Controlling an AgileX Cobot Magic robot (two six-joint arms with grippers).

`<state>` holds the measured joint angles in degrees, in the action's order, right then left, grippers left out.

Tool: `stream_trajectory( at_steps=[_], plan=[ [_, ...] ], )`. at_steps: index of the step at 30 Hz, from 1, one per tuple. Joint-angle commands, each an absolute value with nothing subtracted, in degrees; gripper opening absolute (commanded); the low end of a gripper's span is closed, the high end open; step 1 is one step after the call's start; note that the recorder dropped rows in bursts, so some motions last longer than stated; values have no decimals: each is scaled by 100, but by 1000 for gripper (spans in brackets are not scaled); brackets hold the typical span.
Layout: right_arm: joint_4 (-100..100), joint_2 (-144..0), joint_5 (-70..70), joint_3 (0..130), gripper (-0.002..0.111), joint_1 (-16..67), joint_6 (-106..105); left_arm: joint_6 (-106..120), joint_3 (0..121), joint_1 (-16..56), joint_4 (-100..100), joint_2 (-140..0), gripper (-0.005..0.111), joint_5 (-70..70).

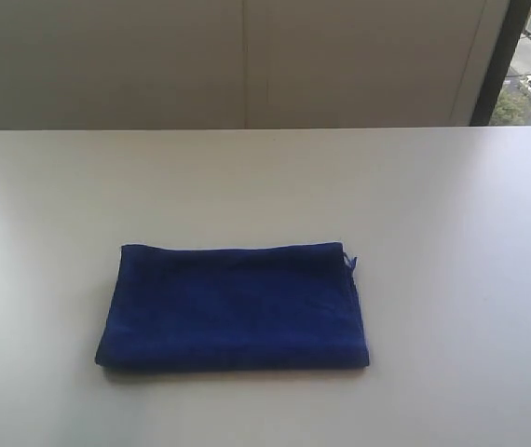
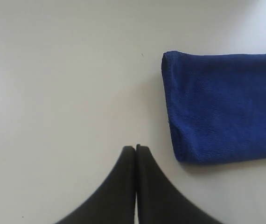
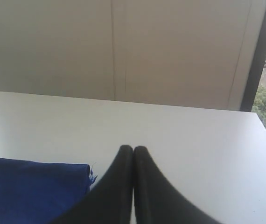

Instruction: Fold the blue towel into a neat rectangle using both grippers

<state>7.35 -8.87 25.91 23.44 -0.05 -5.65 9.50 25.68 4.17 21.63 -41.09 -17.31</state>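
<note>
Near the bench's closest edge, about midway between its side edges, the blue towel lies flat, folded into a rectangle; the left gripper and the right gripper each show fingers pressed together, empty, beside its short ends

The exterior view looks down across the table. The left wrist view faces down, the right level — all share the blue towel.

Fuzzy cloth towel, smooth matt table
</note>
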Motion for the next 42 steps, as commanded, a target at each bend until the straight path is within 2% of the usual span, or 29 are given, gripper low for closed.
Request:
stream_trajectory(
  at_steps=[1, 9, 20, 31, 42],
  plan=[
    [692, -848, 2603, 2316, 0, -59, -626, 949, 2516, 403, 2219, -4066, 0, -1753],
    [692, -731, 2603, 2316, 0, -78, -626, 949, 2516, 403, 2219, -4066, 0, -1753],
    [703, 0, 2603, 2316, 0, -799, -626, 949, 2516, 403, 2219, -4066, 0, -1753],
    [665, 0, 2553, 2315, 0, -810, -653, 949, 2516, 403, 2216, -4066, 0, -1738],
    [596, 0, 2553, 1170, 0, -810, -775, 949, 2516, 403, 2216, -4066, 0, -1738]
  ],
)
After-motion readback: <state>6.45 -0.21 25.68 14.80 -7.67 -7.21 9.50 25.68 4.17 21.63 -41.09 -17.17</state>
